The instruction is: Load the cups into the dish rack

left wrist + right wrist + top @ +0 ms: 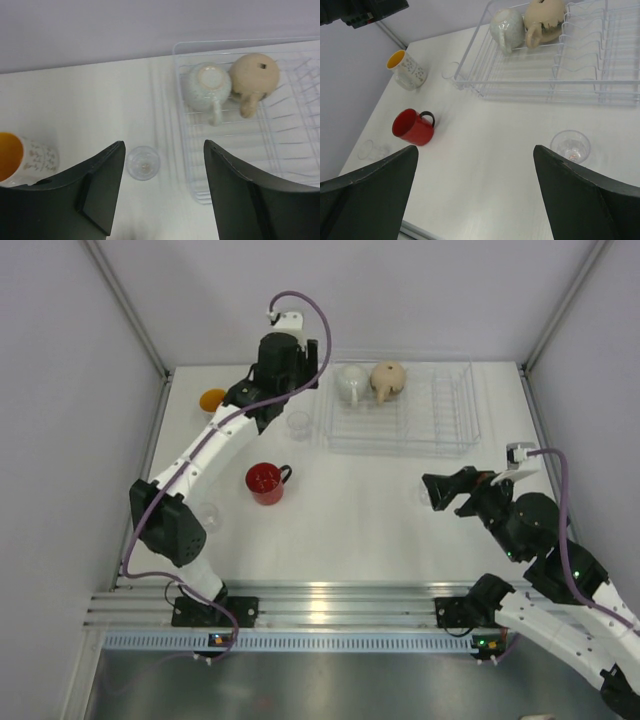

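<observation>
Hovering wide and empty, the left hand frames a small clear glass just beside the dish rack's left end, but from high above the table. The white mug and tan mug sit upside down in the rack, likely to drain. The right hand, even wider and empty, waits near a second clear glass.

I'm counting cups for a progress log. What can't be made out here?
- Left wrist view: orange-lined cup, cut off by the left edge.
- Right wrist view: tan mug, top cut by the frame edge.
- Top view: clear glass beside the left arm, too faint to outline.
</observation>
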Motion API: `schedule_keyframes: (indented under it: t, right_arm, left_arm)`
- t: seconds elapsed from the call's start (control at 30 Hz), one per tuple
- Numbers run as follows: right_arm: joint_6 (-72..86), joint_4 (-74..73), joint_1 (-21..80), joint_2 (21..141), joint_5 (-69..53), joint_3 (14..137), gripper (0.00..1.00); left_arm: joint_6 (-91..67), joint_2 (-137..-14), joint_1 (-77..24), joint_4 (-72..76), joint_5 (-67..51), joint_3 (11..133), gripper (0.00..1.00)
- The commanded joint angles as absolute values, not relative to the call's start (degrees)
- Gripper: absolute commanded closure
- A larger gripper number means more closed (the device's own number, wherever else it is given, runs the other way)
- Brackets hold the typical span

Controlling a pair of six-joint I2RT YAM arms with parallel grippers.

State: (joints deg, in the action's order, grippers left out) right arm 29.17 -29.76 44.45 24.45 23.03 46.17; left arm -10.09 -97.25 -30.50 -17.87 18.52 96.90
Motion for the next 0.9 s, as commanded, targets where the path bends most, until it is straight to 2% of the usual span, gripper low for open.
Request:
schedule_keyframes:
  t: [0.0, 0.4, 0.87]
  right_arm:
    - [29.36, -28.12, 44.3, 23.64, 21.45, 46.23, 0.01]
    - [26.19, -30.76, 44.3, 20.83, 21.36, 46.32, 0.01]
    - [24.26, -31.55, 44.3, 20.65, 20.13, 45.62, 0.01]
  left_arm:
    - [-10.37, -96.42, -24.37, -25.12, 22.24, 95.63, 0.31]
    - [-12.48, -107.38, -8.71, -38.23, 19.42, 104.23, 0.32]
    - [-12.13, -124.0, -6.15, -44.47, 24.43, 117.33, 0.36]
